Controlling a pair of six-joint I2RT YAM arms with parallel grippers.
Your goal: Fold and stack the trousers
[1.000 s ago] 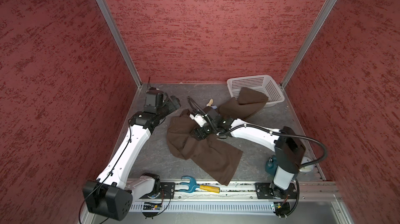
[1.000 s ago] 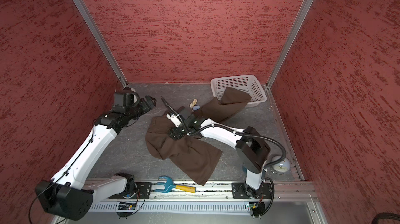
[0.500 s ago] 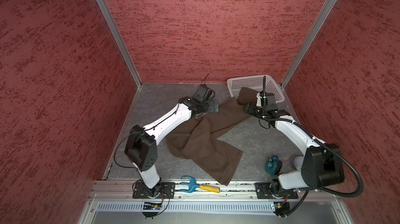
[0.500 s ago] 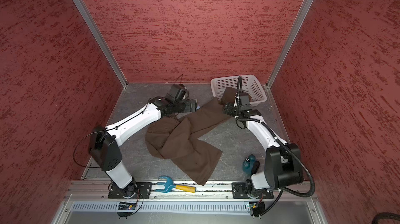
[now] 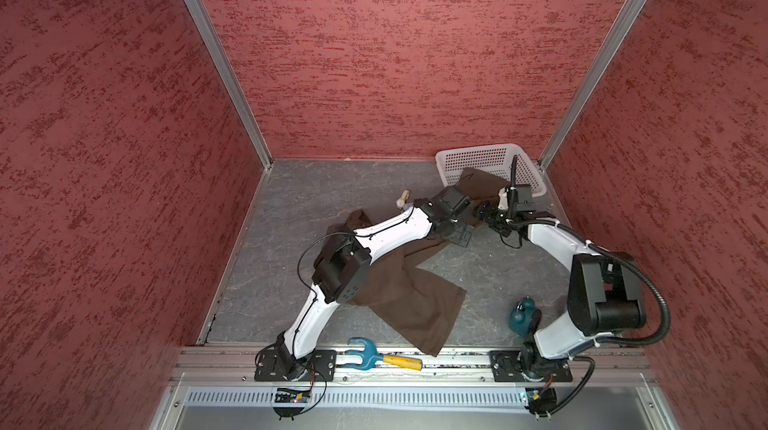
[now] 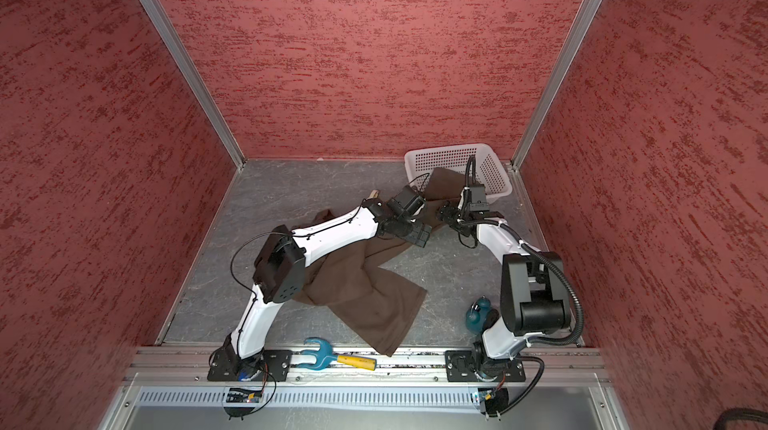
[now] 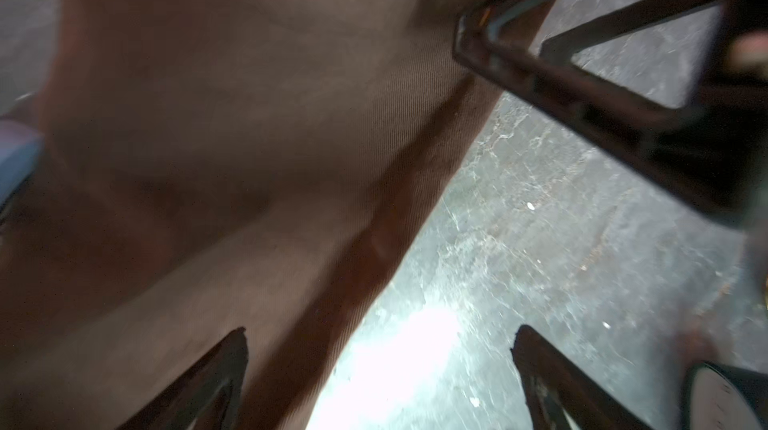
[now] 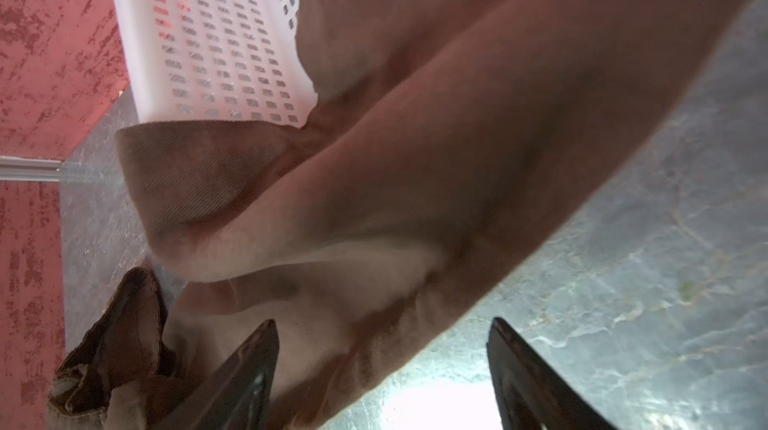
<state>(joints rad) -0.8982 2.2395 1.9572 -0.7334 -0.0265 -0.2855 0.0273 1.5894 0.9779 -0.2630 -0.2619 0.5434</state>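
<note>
Inside, red walls (image 5: 395, 54) box grey floor (image 5: 311, 199); left pincer (image 7: 380, 336) and right pincer (image 8: 384, 324) gape over trousers (image 5: 415, 303).

Three red walls (image 5: 374, 54) of rough, streaked plaster close in the scene in both top views, joined by pale metal corner strips (image 5: 220, 62). A grey, marbled worktop (image 5: 316, 187) fills the lower middle. A metal rail (image 5: 449, 370) runs along the bottom edge. In the left wrist view, a bright glare (image 7: 399, 349) lies on the grey surface.

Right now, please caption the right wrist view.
Open right gripper near dark olive-brown cloth trousers draped over white perforated plastic basket.
</note>
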